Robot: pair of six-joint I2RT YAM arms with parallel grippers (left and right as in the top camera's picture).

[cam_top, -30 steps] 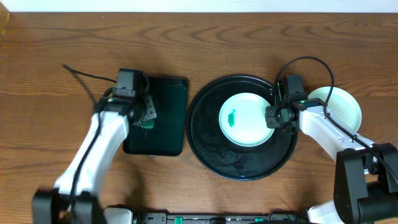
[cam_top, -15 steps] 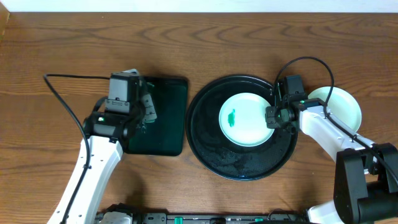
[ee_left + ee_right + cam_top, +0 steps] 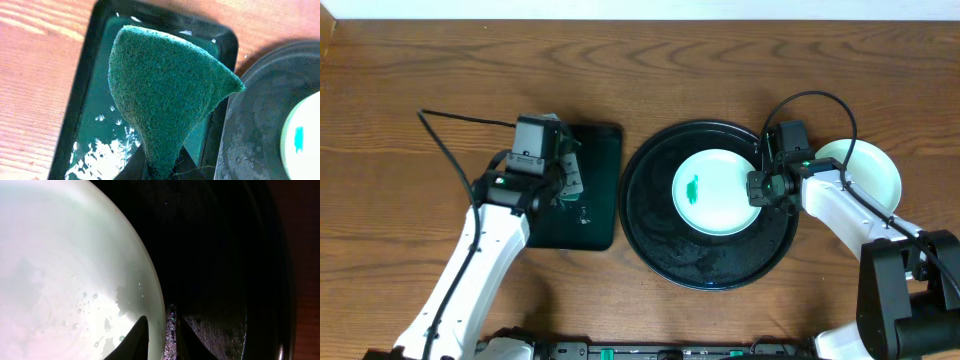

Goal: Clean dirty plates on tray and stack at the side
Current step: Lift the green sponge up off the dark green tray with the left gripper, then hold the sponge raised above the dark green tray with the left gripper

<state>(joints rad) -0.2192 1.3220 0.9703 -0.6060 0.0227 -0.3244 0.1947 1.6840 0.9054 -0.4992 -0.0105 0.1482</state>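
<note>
Wood tabletop (image 3: pixel 650 70). Round tray (image 3: pixel 660 240) at center frame holds the smeared plate (image 3: pixel 720 200), with the second plate (image 3: pixel 875 170) at far right. The left claw (image 3: pixel 162 167) clamps the sponge (image 3: pixel 165 95) over the small tray (image 3: pixel 595 215). The right claw (image 3: pixel 164 335) straddles the smeared plate's rim. Risk: the wet rim slips out during scrubbing.

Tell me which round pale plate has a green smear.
The pale round plate on the round black tray; the other pale plate, on the wooden table, shows no smear.

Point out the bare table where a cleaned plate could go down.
Widest bare wood: the far strip of the table behind the rectangular tray and round tray. Also free: the near patch between left arm and round tray. Crowded: the slim gap between the trays, and the right side, where the right end effector straddles the smeared plate's rim next to the side plate.
</note>
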